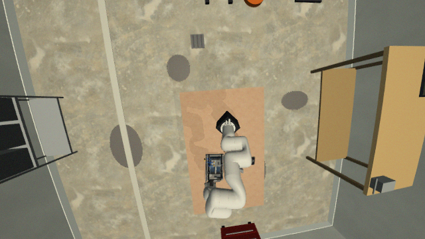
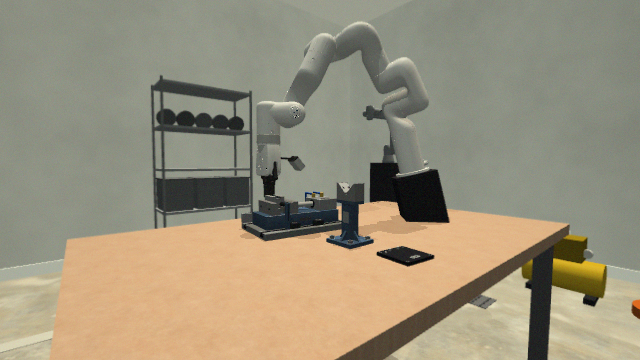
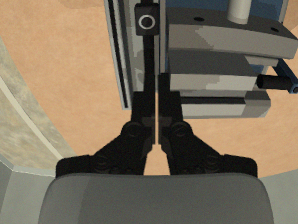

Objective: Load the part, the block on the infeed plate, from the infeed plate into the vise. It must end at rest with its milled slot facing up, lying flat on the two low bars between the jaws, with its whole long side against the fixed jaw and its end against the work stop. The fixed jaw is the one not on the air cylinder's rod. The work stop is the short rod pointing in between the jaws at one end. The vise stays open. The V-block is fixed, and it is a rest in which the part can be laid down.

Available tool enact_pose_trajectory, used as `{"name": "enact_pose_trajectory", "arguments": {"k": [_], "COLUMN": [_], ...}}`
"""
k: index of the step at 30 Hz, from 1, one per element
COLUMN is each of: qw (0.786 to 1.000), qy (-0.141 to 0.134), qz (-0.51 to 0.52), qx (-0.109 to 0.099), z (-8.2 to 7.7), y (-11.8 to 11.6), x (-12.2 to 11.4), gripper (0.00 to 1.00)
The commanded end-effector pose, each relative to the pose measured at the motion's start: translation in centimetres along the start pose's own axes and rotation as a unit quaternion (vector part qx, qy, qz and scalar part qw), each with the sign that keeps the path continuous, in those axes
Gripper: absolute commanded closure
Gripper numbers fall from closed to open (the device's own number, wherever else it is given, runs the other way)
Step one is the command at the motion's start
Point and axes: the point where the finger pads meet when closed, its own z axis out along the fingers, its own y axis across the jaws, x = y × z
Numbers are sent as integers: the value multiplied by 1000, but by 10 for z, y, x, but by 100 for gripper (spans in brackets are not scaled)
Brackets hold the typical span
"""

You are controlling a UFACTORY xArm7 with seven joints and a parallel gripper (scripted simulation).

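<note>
My gripper (image 3: 156,88) is shut on nothing, its fingers pressed together. In the exterior view it (image 2: 270,187) hangs just above the left end of the vise (image 2: 290,212). In the wrist view the fingertips are over the vise's dark base rail, beside a black piece with a round ring (image 3: 147,23). To their right lie grey jaw blocks (image 3: 226,39) and a lighter grey bar (image 3: 213,83) between them, which may be the part; I cannot tell for sure. The black infeed plate (image 2: 405,256) has nothing on it. The V-block (image 2: 350,192) holds nothing.
The vise also shows from above (image 1: 214,166), next to the arm. The arm's black base (image 2: 420,195) stands at the table's back right. A shelf rack (image 2: 202,150) stands behind the table and a yellow tank (image 2: 565,270) beside its right edge.
</note>
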Motion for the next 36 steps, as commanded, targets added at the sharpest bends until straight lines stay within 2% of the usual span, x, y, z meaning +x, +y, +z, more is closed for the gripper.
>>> {"name": "enact_pose_trajectory", "arguments": {"k": [1, 36], "qw": [1000, 1000], "qy": [-2, -2], "qz": [0, 0], "qx": [0, 0], "z": [-2, -2], "y": [1, 10], "x": [-2, -2], "gripper": [100, 100]}}
